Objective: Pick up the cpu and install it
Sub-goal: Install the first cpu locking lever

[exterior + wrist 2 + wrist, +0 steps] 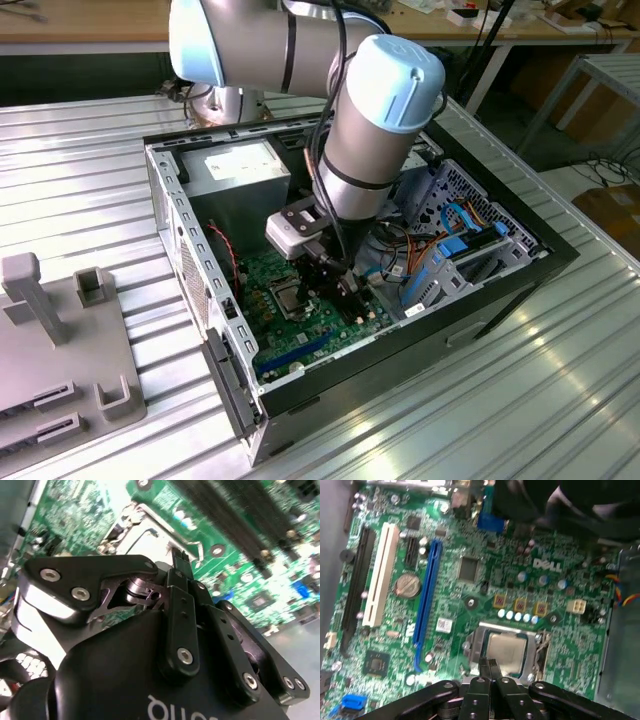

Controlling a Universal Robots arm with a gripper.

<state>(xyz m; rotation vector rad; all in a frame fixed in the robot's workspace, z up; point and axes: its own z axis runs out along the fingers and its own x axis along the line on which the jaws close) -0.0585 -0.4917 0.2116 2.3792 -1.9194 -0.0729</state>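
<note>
In the exterior view, the black claw (345,283) hangs inside the open black computer case (480,300) on the ribbed metal table (80,190), over the green motherboard (300,320). In the first wrist view, its fingers (489,672) are pressed together, empty, above the flat silver-grey square cpu (506,650) lying in the metal-framed socket (471,647). The second wrist view shows the claw (180,560) above that socket (145,535).

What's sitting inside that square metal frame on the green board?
A flat silver-grey cpu lies in the framed socket on the green board. The near edge is covered by the gripper, whose fingers are shut together just above it.
</note>
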